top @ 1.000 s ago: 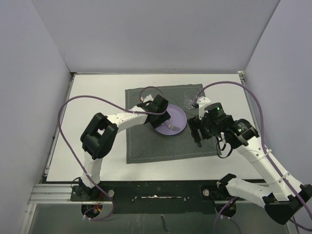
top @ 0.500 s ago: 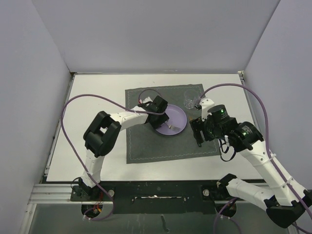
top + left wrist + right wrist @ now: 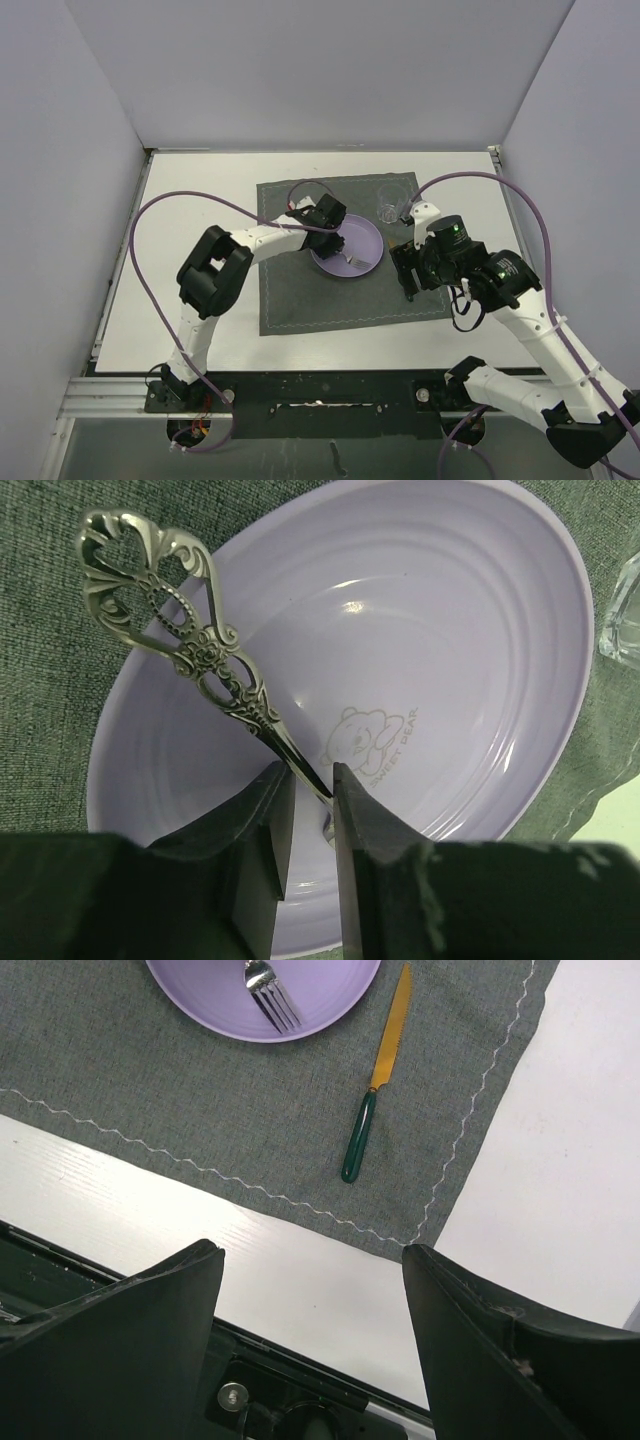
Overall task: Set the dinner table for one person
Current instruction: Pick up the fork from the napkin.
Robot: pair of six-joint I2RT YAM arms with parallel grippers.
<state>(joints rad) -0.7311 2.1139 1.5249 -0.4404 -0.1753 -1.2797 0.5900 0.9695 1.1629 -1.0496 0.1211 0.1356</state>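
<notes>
A lilac plate lies on the dark grey placemat on the white dinner table. An ornate silver fork rests in the plate, its handle reaching over the rim. My left gripper is closing on the fork's thin neck. A knife with a gold blade and green handle lies on the placemat right of the plate. My right gripper hovers open above the placemat's near right corner, holding nothing.
A clear glass stands at the placemat's far right corner, close behind the plate. The table's metal-rail front edge and the arm bases lie near me. Grey walls close in the back and sides.
My left gripper's jaws have closed in on the fork's neck while the arm shifted slightly right. The right arm has barely moved.
</notes>
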